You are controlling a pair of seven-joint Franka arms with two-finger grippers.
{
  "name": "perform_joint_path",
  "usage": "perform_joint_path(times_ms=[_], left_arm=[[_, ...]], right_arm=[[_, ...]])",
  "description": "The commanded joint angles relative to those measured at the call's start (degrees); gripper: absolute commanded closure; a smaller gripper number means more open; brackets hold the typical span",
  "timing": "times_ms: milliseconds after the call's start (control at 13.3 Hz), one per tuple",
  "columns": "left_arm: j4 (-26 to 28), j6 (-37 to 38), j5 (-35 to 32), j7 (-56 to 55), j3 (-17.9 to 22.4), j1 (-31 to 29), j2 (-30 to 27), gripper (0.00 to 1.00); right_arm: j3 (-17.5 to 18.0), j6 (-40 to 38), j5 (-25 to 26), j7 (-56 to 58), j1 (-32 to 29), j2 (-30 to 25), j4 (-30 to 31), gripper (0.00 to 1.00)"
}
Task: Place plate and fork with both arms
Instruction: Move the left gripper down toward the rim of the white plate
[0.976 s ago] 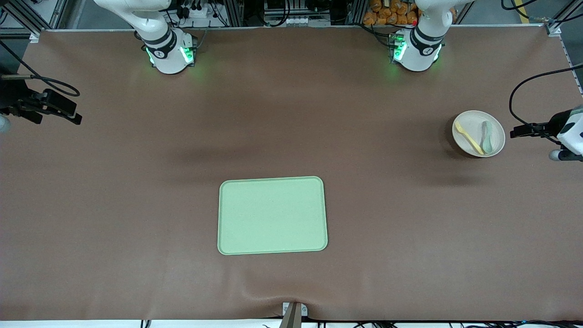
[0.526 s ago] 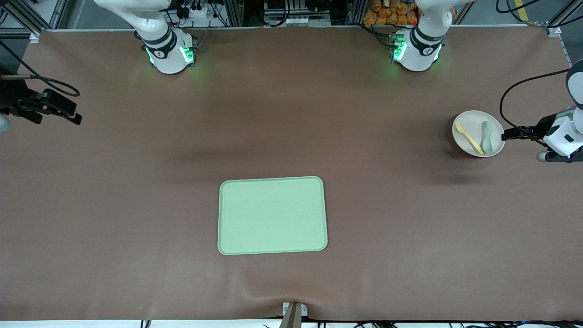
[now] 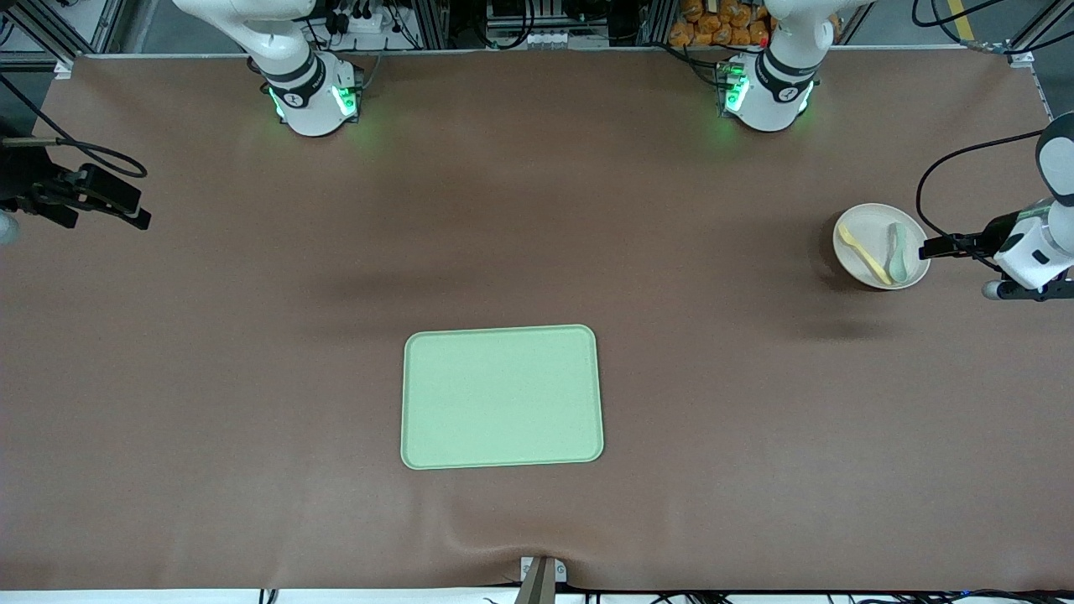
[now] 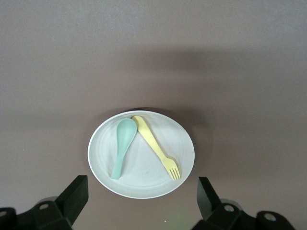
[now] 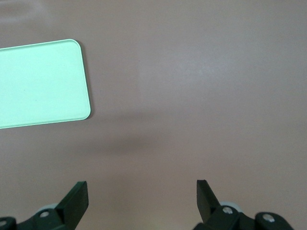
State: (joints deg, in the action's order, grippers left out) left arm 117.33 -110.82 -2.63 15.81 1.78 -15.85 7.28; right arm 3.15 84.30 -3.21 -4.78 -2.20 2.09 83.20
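The off-white plate (image 3: 866, 231) lies toward the left arm's end of the table. On it are the yellow fork (image 3: 864, 254) and a grey-green spoon (image 3: 896, 252). My left gripper (image 3: 928, 248) is open and empty, over the table just off the plate's rim. In the left wrist view the plate (image 4: 144, 178), the fork (image 4: 154, 146) and the spoon (image 4: 122, 147) show just ahead of the open left gripper (image 4: 141, 201). My right gripper (image 3: 138, 216) waits open and empty over the right arm's end of the table, and shows in its own wrist view (image 5: 141, 199).
A rectangular light-green tray (image 3: 502, 396) lies mid-table, nearer the front camera than the plate; a corner of it shows in the right wrist view (image 5: 43, 84). The brown mat (image 3: 671, 377) covers the table. A black cable (image 3: 948, 168) loops above the plate's end.
My left gripper has come down a little, still just off the plate's rim. The right arm, plate, fork and tray have not moved.
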Motion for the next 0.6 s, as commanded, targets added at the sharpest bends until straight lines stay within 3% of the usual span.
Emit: perform_joint_path(times_ms=[0, 526], left_arm=[[0.62, -1.07, -0.88, 0.63, -0.37, -0.32, -0.07, 0.00], [1.49, -1.94, -0.88, 0.72, -0.46, -0.23, 4.14, 0.00]], right_arm=[[0.37, -0.18, -0.83, 0.91, -0.96, -0.07, -0.14, 0.00], [0.37, -0.19, -0.83, 0.91, -0.96, -0.07, -0.14, 0.00]])
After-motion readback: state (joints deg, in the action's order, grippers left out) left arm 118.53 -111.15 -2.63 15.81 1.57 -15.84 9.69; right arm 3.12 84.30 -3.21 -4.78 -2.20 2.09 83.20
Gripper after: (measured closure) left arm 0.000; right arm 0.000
